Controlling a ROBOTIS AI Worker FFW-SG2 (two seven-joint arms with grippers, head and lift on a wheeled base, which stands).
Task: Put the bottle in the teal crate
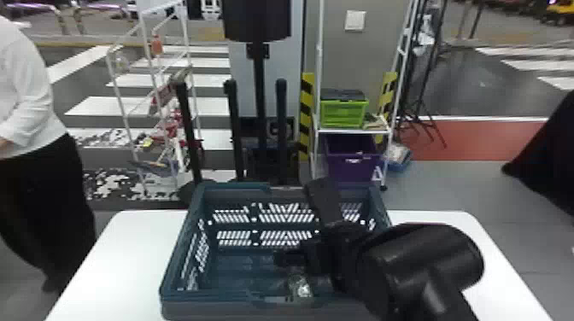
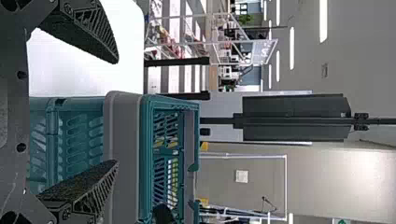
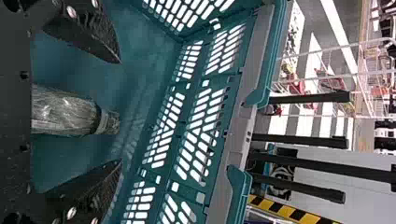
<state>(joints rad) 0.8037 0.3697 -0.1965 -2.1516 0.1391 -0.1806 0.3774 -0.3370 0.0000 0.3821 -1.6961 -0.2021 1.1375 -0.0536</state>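
The right pincer is spread wide inside the teal crate, its two fingers on either side of the bottle with a gap to each, so nothing is being gripped. The bottle is in the crate too, towards the crate's near wall; how it stands or lies there is hard to say for sure, as the arm covers much of that part from above. The crate sits on the worktop. The left pincer is outside the crate, on the robot's side of it, its fingers well apart and nothing between them. I'd judge the placing as good as done, with the step in hand being the letting go and getting clear. What the next move calls for is a straight, slow lift of the right pincer out of the crate, fingers kept wide, until it is above the crate's rim. A sideways drift on the way up could knock the bottle over or catch the crate's wall, so any swing should wait.
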